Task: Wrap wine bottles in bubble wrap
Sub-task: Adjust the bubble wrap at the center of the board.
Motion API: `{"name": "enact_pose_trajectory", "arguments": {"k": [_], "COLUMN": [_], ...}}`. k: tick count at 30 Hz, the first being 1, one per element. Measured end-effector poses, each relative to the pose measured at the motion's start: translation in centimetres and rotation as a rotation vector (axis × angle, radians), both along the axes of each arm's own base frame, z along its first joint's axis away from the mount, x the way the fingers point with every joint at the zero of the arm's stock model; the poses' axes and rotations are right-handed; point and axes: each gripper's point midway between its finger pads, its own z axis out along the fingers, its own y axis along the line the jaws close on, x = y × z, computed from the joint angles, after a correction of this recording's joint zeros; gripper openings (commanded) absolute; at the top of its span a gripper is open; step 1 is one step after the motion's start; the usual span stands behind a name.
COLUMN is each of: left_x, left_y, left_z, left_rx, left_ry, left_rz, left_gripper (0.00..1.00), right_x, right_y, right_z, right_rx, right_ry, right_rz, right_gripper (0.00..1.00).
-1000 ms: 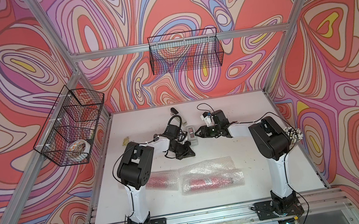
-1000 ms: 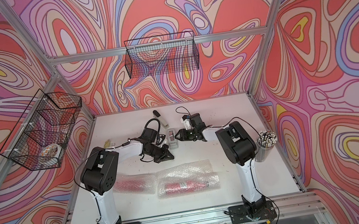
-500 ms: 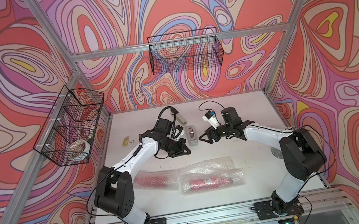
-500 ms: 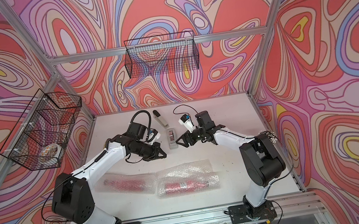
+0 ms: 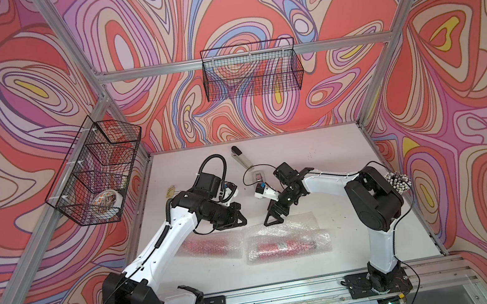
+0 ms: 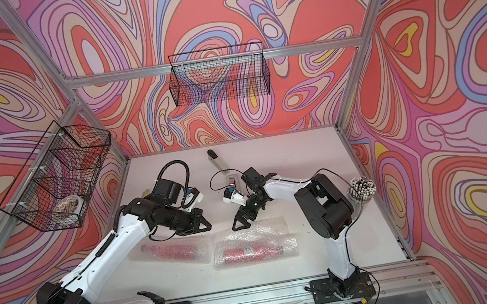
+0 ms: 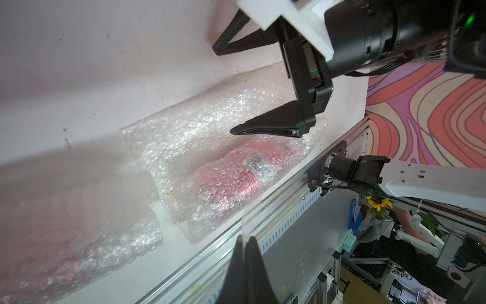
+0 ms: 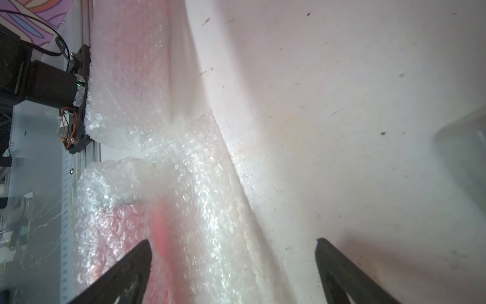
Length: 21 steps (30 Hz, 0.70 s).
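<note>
Two wine bottles lie on the white table, each rolled in bubble wrap: the left bundle point(image 5: 207, 245) point(image 6: 168, 250) and the right one point(image 5: 282, 246) point(image 6: 250, 251), whose white label shows through. My left gripper point(image 5: 242, 223) point(image 6: 208, 228) point(image 7: 244, 240) hovers just behind the left bundle, shut on a thin strip of clear tape that sticks out past its tips. My right gripper point(image 5: 278, 216) point(image 6: 244, 221) point(image 8: 233, 242) hangs open over the back edge of the right bundle's bubble wrap point(image 8: 184, 184), holding nothing. The left wrist view shows the right bundle point(image 7: 231, 179) under the right gripper point(image 7: 223, 90).
A grey tape dispenser point(image 5: 258, 176) and a stapler point(image 5: 240, 158) lie behind the grippers. A cup of pens point(image 5: 397, 180) stands at the right edge. Wire baskets hang on the back wall point(image 5: 251, 73) and the left wall point(image 5: 95, 175).
Both arms have swung forward from the tape dispenser to just behind the wrapped bottles. The right gripper has opened wide; the left has stayed shut.
</note>
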Motion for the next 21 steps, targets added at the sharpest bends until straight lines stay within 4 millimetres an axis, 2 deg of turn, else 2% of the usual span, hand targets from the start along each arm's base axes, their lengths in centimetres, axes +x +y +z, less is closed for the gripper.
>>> {"name": "enact_pose_trajectory", "arguments": {"k": [4,21], "left_x": [-0.3,-0.5], "left_y": [0.6,0.9], "left_z": [0.1,-0.4], "left_rx": [0.007,0.021], "left_ry": [-0.004,0.009], "left_rz": [0.007,-0.001], "left_gripper": [0.0,0.0], "right_x": [-1.3,-6.6], "right_y": [-0.6,-2.9], "right_z": [-1.0,-0.7], "right_rx": [-0.037,-0.038], "right_ry": [0.065,0.194], "right_rz": [0.06,0.166], "right_gripper": [0.98,0.98]}}
